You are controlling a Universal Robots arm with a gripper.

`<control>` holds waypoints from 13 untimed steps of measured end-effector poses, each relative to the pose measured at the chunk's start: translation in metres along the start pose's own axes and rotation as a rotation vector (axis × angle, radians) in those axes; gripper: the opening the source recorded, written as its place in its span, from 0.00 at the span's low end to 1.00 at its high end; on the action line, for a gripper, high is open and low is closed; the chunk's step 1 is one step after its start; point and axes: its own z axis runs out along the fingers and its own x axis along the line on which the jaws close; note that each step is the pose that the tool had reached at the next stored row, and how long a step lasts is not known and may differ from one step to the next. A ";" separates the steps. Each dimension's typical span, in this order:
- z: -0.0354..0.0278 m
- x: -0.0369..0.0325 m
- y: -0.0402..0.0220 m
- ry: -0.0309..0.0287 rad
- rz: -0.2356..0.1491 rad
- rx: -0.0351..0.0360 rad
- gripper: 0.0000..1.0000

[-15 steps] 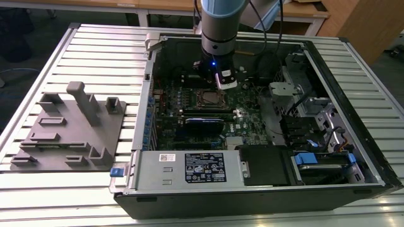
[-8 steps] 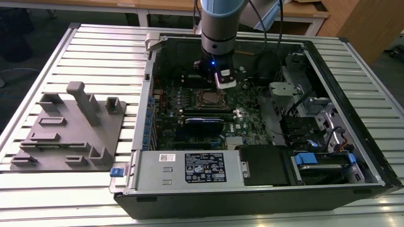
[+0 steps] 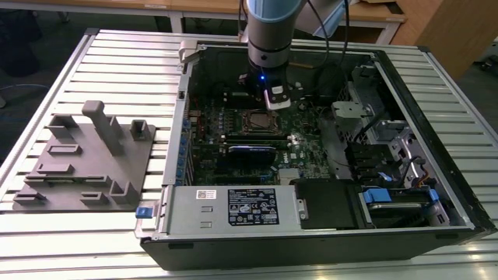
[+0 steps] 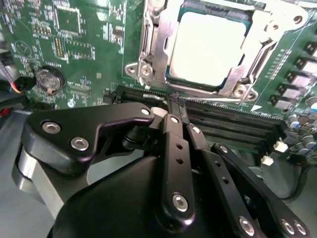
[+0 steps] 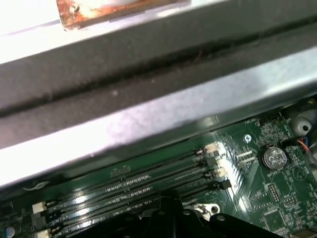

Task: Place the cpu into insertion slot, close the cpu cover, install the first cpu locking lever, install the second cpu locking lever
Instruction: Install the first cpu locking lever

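In the second wrist view the cpu [image 4: 208,44], with a pale silver top, lies flat inside the insertion slot. The cpu cover [image 4: 154,47], a silver metal frame, lies down around it. A thin metal lever [image 4: 208,97] runs along the socket edge closest to my fingers. My black gripper [image 4: 174,100] is shut with nothing in it, its tip just short of that edge, over the long black memory slots [image 4: 233,124]. In the exterior view the gripper [image 3: 271,102] hangs inside the open computer case, just above the insertion slot [image 3: 260,121].
The green motherboard [image 3: 233,143] lies inside the black case [image 3: 311,245], whose walls ring it. A coin battery [image 5: 274,157] sits beside the memory slots [image 5: 124,191]. A grey fixture block [image 3: 86,157] stands on the slatted table at the exterior view's left.
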 end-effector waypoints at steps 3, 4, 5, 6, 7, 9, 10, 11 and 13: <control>0.0001 0.0004 -0.0004 -0.0031 -0.001 -0.0164 0.11; 0.0000 0.0005 -0.0007 -0.0059 -0.001 -0.0181 0.11; -0.0002 0.0006 -0.0011 -0.0091 -0.002 -0.0198 0.11; -0.0004 0.0007 -0.0015 -0.0124 -0.003 -0.0217 0.11; -0.0004 0.0011 -0.0019 -0.0158 -0.004 -0.0238 0.11; -0.0005 0.0017 -0.0021 -0.0182 -0.005 -0.0262 0.11; -0.0006 0.0018 -0.0021 -0.0184 -0.005 -0.0265 0.11; -0.0007 0.0018 -0.0022 -0.0185 -0.005 -0.0271 0.11; -0.0016 0.0019 -0.0020 -0.0184 -0.005 -0.0277 0.11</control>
